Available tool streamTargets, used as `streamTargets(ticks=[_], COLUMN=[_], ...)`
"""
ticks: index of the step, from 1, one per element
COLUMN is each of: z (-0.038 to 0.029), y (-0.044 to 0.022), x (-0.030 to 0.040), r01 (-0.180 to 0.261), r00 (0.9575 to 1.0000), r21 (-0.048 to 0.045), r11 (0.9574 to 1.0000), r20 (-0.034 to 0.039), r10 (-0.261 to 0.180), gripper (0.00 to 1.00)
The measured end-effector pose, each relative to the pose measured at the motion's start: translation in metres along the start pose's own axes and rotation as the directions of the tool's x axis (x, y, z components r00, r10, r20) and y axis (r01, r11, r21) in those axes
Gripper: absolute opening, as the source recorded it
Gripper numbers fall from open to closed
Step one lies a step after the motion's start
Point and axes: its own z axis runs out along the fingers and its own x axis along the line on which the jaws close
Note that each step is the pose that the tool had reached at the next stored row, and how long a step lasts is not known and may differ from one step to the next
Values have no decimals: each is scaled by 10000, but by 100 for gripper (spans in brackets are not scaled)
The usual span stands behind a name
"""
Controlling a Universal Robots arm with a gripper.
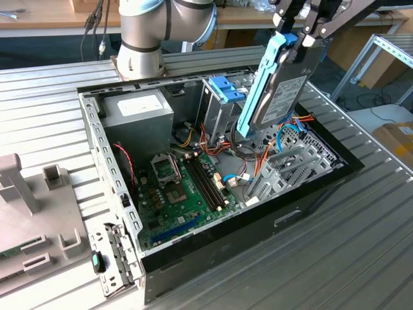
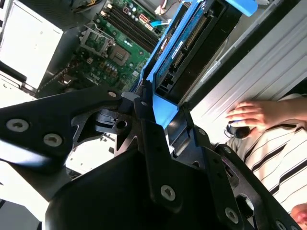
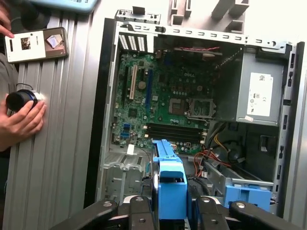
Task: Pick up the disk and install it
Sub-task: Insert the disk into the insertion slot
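Note:
The disk is a flat grey drive with a light-blue carrier rail along its edge. It hangs nearly upright and tilted above the open computer case, over the drive bay end at the exterior view's right. My gripper is shut on the disk's upper end. In the first wrist view the blue carrier sits between my black fingers, with the case below it. The second wrist view looks along the disk toward the motherboard.
Inside the case are a green motherboard, a grey power supply, a metal drive cage with a blue latch and loose cables. A person's hand and a phone lie beside the case. A grey fixture stands at the exterior view's left.

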Motion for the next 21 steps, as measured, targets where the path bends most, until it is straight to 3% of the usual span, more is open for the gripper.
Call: streamTargets(ticks=[5,7,9,15,21], z=[17,29,45,59,70], y=[5,7,1,-33,-149], x=[192,229,242,265,295], r01=[-25,-164,-462,-722,-791], r00=[10000,9999,9989,9974,9969], r21=[0,1,1,2,2], r11=[10000,9999,9989,9974,9969], r20=[-4,0,4,13,15], r10=[25,164,462,722,791], gripper=[36,36,36,36,36])
